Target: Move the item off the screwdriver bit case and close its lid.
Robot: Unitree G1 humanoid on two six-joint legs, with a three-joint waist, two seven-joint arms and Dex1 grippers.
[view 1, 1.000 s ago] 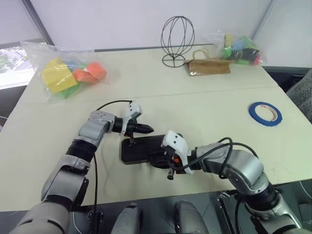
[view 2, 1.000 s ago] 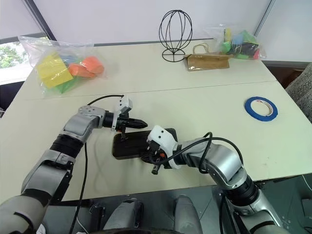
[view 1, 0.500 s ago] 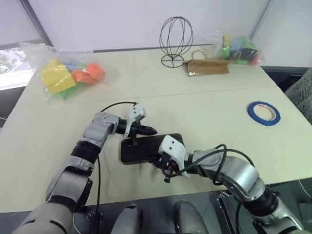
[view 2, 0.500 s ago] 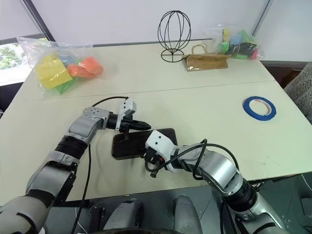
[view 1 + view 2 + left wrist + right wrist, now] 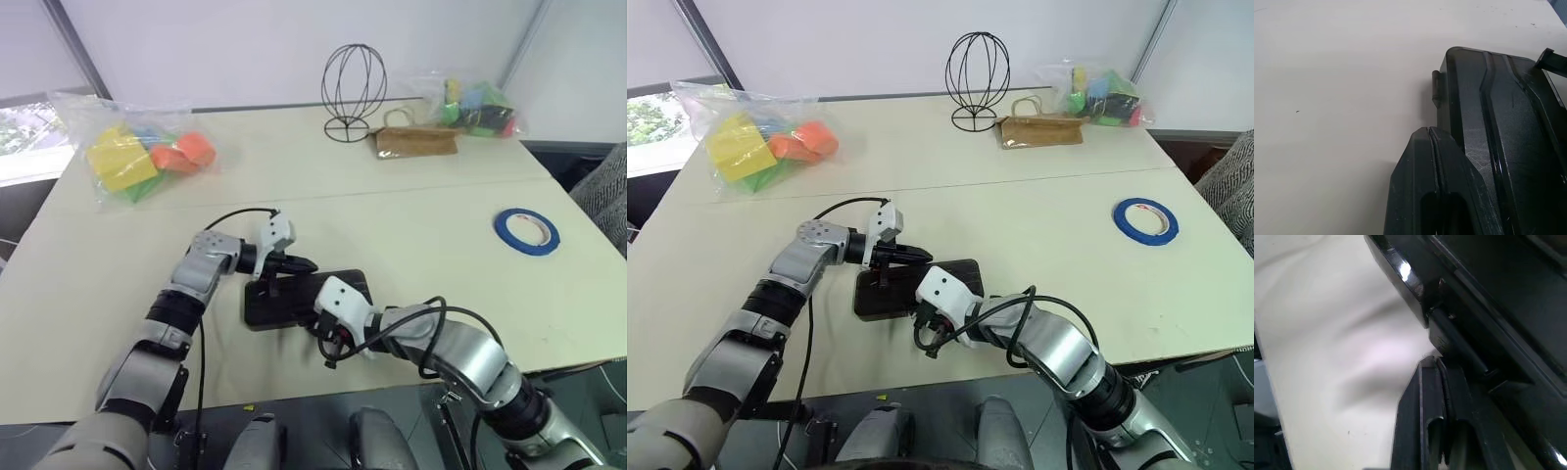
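Bit case (image 5: 294, 298) lidded, long axis crosswise; left gripper (image 5: 304, 263) pinched empty at its far edge, right gripper (image 5: 331, 354) likewise at its near edge.

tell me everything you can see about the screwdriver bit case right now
The screwdriver bit case is a flat, dark, glossy plastic rectangle lying closed on the table near its front edge. Its lid has raised ridges and a small tab on one long edge. The left gripper, fingers shut, rests at its far edge; the right gripper, also shut, sits at its near edge. Nothing lies on top.
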